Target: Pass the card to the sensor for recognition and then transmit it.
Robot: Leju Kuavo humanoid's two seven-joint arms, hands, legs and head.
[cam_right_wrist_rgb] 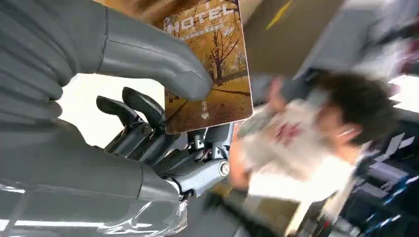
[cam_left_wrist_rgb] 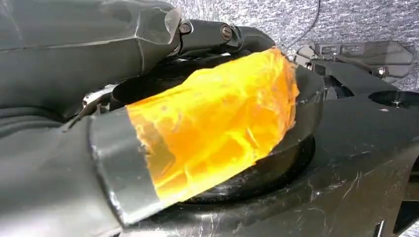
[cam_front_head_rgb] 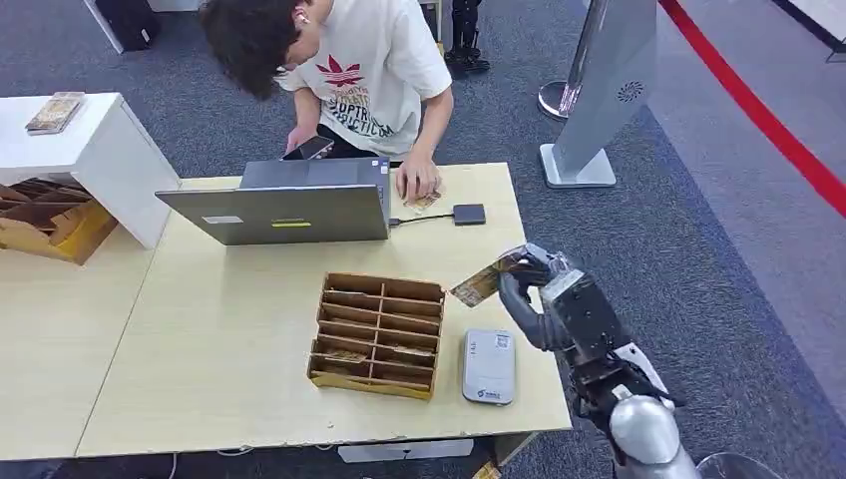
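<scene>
- Right robot hand (cam_front_head_rgb: 534,289) holds the card (cam_front_head_rgb: 486,278), raised above the surface (cam_front_head_rgb: 229,339), just right of the wooden card rack (cam_front_head_rgb: 377,334) and above the grey sensor (cam_front_head_rgb: 489,366).
- Right wrist view: thumb (cam_right_wrist_rgb: 163,61) presses on the card's (cam_right_wrist_rgb: 212,64) printed face, dark fingers (cam_right_wrist_rgb: 143,106) curl behind it. Print reads "HOTEL", autumn-tree picture, orange-brown.
- In head view the card is tilted, its far end pointing toward the rack's upper right corner; it does not touch the rack.
- Sensor lies flat on the surface, just beside the rack's right side, near the front edge.
- Rack has several rows of slots, with some cards in the lower ones; it sits mid-surface, in front of the laptop (cam_front_head_rgb: 284,205).
- Small dark box (cam_front_head_rgb: 469,214) on a cable sits right of the laptop, well behind the rack.
- Person (cam_front_head_rgb: 349,70) leans over the far side of the surface behind the laptop, one hand (cam_front_head_rgb: 417,183) resting on the surface beside some cards, the other holding a phone (cam_front_head_rgb: 309,149).
- Left robot hand: cannot tell its state; left wrist view shows dark body parts and an orange taped piece (cam_left_wrist_rgb: 217,123), fingers not readable.
- White cabinet (cam_front_head_rgb: 90,150) stands far left of the rack.
</scene>
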